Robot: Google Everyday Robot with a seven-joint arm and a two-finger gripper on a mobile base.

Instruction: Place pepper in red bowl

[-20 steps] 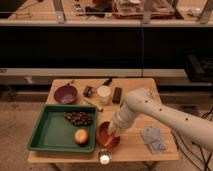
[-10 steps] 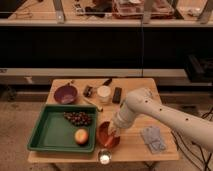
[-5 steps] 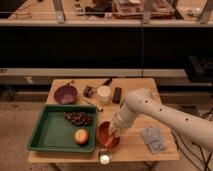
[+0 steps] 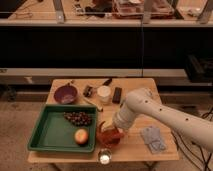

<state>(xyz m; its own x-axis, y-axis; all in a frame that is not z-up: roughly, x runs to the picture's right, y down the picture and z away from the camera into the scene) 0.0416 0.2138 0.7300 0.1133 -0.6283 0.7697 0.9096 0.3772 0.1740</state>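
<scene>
Meanwhile, the gripper (image 4: 111, 131) stays low over the red bowl (image 4: 109, 137) beside the green tray (image 4: 41, 134), nothing shifting lately; its jaws are open, the pepper unseen.

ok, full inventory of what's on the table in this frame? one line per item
red bowl: 1, orange-red, front edge of table, right of the tray
green tray: 1, green, front left
grapes: 1 bunch, dark, in tray
round fruit: 1, yellow-orange, in tray
purple bowl: 1, purple, back left
white cup: 1, white, back centre
dark bar: 1, black, right of the cup
cloth: 1, grey-blue, front right
small cup: 1, metallic, front edge
pepper: not discernible
claw: 1, over the red bowl, on white arm
</scene>
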